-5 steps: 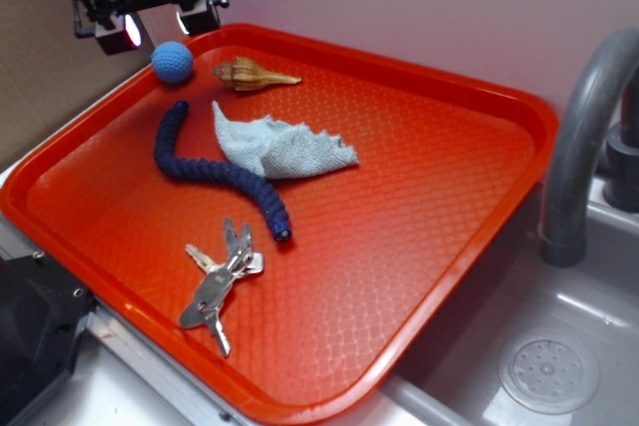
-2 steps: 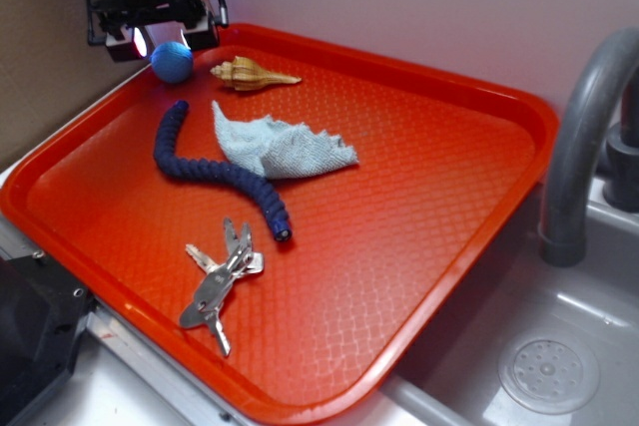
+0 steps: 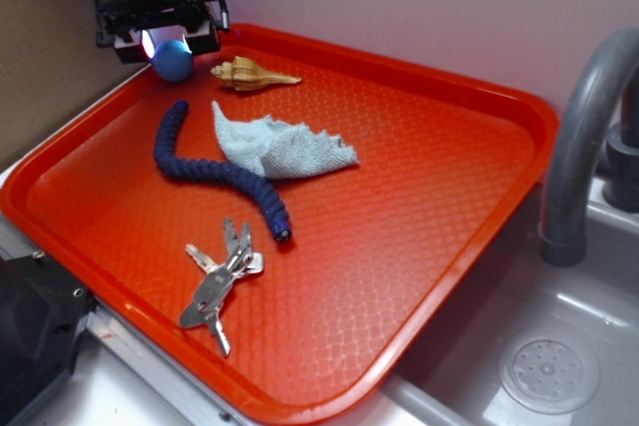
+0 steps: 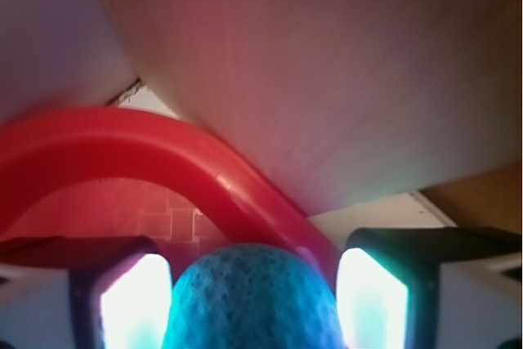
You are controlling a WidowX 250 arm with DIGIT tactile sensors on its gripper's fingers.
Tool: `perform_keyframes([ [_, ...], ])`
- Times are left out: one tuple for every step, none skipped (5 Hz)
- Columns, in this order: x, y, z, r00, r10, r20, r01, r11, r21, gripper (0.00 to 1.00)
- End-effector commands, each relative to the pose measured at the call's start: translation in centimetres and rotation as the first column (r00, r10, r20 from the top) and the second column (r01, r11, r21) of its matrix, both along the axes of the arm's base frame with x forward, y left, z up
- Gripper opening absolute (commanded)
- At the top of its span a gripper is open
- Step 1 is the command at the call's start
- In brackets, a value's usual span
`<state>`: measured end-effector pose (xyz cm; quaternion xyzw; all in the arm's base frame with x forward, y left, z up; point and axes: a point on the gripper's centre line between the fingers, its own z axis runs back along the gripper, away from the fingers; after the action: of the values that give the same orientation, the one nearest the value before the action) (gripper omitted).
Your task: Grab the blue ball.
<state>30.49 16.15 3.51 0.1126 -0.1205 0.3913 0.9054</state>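
the black end effector [image 3: 168, 42] has dropped from above to straddle the small knitted blue ball [image 3: 173, 60] in the far-left corner of the red plastic tray [image 3: 449, 97], fingers spread either side (not yet pinching), so closing looks next.

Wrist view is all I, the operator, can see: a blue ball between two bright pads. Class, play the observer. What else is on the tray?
Observer: A tan seashell lies just right of the blue ball in the exterior view.
Operator: Anything in the middle of the tray?
Observer: A pale blue rag beside a dark navy worm toy.
Operator: And nearer the front?
Observer: A bunch of keys lies on the orange tray, far from the gripper.
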Motion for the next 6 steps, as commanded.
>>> perform_keyframes([
  [-2.1, -0.3, 1.0, 0.998, -0.056, -0.007, 0.056, 0.998, 0.009, 0.00],
  [-2.6, -1.0, 0.5, 0.997, -0.074, -0.028, 0.074, 0.997, 0.008, 0.00],
  [-2.7, -2.0, 1.9, 0.995, -0.100, -0.024, 0.100, 0.995, -0.012, 0.00],
  [-2.9, -3.8, 5.5, 0.987, -0.159, -0.033, 0.159, 0.987, -0.020, 0.00],
  [-4.1, -7.0, 10.4, 0.960, -0.274, -0.054, 0.265, 0.954, -0.140, 0.00],
  [-5.7, -9.8, 13.5, 0.910, -0.401, -0.105, 0.381, 0.910, -0.165, 0.00],
])
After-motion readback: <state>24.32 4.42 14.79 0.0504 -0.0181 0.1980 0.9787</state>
